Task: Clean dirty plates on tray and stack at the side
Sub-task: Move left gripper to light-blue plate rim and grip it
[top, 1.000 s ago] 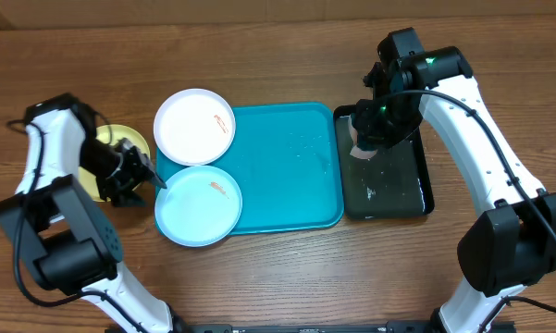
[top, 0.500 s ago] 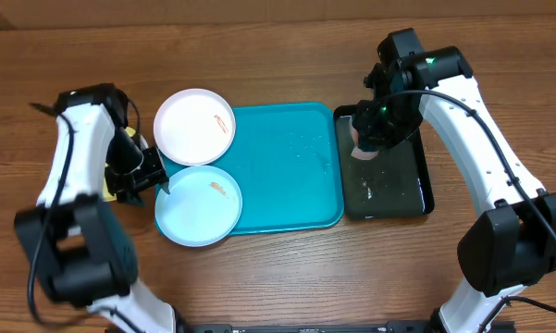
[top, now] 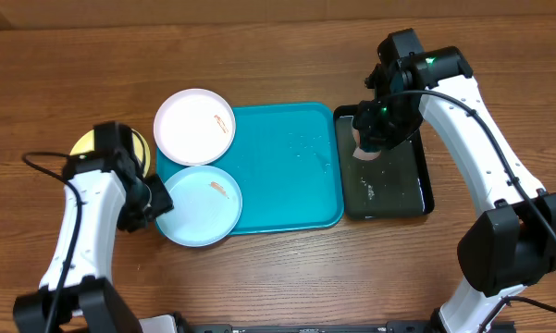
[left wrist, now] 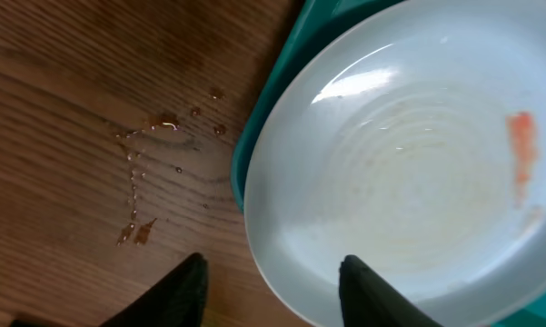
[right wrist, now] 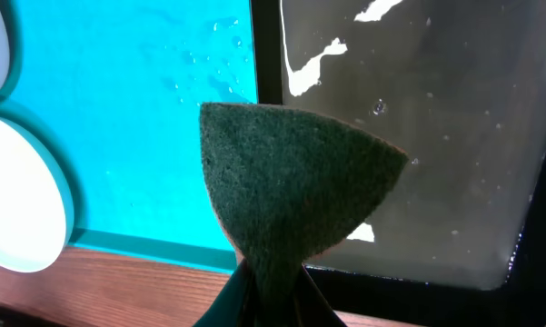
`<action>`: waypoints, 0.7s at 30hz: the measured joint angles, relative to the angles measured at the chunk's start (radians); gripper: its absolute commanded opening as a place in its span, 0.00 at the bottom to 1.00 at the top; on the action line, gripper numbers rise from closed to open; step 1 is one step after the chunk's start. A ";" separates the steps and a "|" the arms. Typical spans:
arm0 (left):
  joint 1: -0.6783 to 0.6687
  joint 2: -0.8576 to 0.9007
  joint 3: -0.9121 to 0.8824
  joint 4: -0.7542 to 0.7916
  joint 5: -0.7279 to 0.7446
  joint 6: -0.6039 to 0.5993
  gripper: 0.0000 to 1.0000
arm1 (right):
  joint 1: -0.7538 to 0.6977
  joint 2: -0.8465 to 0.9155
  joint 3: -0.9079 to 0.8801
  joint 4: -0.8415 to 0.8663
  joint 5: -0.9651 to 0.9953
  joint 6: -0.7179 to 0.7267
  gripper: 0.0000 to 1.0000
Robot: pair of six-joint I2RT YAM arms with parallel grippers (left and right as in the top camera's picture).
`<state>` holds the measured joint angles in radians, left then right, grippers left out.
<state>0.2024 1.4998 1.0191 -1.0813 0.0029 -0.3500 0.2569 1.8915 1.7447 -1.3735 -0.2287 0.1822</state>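
Observation:
The light blue plate (top: 202, 205) lies on the front left corner of the teal tray (top: 291, 166), a reddish smear (left wrist: 521, 150) on it. My left gripper (top: 157, 200) is open at its left rim. In the left wrist view one finger (left wrist: 186, 286) is over the wood and the other (left wrist: 368, 286) over the plate (left wrist: 409, 173). The white plate (top: 194, 125), also smeared, lies on the tray's back left corner. A yellow-rimmed plate (top: 102, 143) sits on the table left of the tray, partly hidden by my arm. My right gripper (right wrist: 265, 295) is shut on a green scouring pad (right wrist: 295, 177) over the black tray (top: 389, 180).
The glossy black tray (right wrist: 436, 109) holds wet film and foam patches, right of the teal tray (right wrist: 136, 100). Water droplets (left wrist: 163, 127) lie on the wood by the blue plate. A cardboard wall runs along the table's back edge.
My left arm swung forward from beside the yellow-rimmed plate to the blue plate's left rim, and its jaws narrowed a little. The right arm and pad held still.

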 measured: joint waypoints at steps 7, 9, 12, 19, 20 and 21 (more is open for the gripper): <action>0.000 0.063 -0.043 0.065 -0.008 -0.003 0.29 | 0.000 0.000 0.000 0.000 0.000 0.000 0.10; 0.000 0.071 -0.043 0.065 -0.013 -0.003 0.29 | 0.000 0.000 0.000 -0.001 0.000 0.000 0.10; 0.000 0.082 -0.049 0.076 -0.027 -0.003 0.28 | 0.000 0.000 0.000 0.000 0.000 0.000 0.10; 0.000 0.096 -0.101 0.122 -0.043 -0.008 0.04 | 0.000 0.000 0.000 0.001 0.000 0.000 0.10; 0.000 0.096 -0.106 0.122 -0.044 -0.011 0.04 | 0.000 0.000 0.000 0.002 0.000 0.000 0.10; 0.000 0.097 -0.108 0.121 -0.044 -0.014 0.04 | 0.000 0.000 0.000 0.002 0.000 0.000 0.10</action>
<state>0.2024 1.5963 0.9112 -0.9604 -0.0410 -0.3641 0.2569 1.8915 1.7447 -1.3720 -0.2283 0.1818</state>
